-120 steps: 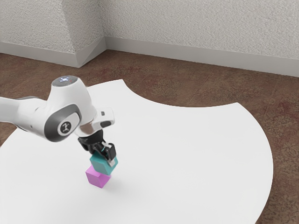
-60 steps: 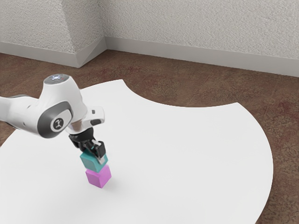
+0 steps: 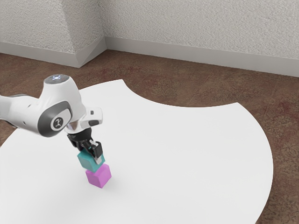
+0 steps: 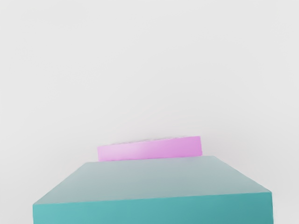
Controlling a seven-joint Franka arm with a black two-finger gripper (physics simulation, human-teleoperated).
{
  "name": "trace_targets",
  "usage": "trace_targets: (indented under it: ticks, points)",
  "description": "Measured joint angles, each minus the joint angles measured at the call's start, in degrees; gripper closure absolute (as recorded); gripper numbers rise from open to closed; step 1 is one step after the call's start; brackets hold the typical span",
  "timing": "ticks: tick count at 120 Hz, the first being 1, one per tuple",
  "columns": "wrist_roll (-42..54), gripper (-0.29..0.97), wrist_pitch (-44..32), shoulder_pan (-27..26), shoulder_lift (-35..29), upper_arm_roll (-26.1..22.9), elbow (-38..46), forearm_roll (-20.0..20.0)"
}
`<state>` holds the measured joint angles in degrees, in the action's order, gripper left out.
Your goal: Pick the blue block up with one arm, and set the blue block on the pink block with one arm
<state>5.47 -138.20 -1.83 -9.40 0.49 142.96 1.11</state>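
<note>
A teal-blue block point(image 3: 87, 161) is held between the black fingers of my gripper point(image 3: 89, 156), which is shut on it. It hangs just above the pink block point(image 3: 98, 177) and a little toward the exterior view's left of it, near the table's front left. I cannot tell whether the two blocks touch. In the wrist view the blue block point(image 4: 154, 191) is large just under my hand, with a strip of the pink block point(image 4: 150, 148) showing beyond it.
The white round table point(image 3: 187, 149) stretches wide toward the exterior view's right. Its edge point(image 3: 154, 100) curves behind the arm, with brown carpet floor point(image 3: 196, 79) and a light wall point(image 3: 187, 23) beyond.
My arm has carried the blue block toward the exterior view's left, from over the pink block's right side to over its left side. The pink block has not moved.
</note>
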Motion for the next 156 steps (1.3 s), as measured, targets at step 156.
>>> trace_targets:
  ticks: [156]
  points:
    - [4.2,0.00,15.2,0.0,-6.0,-0.1,-7.8,1.1]
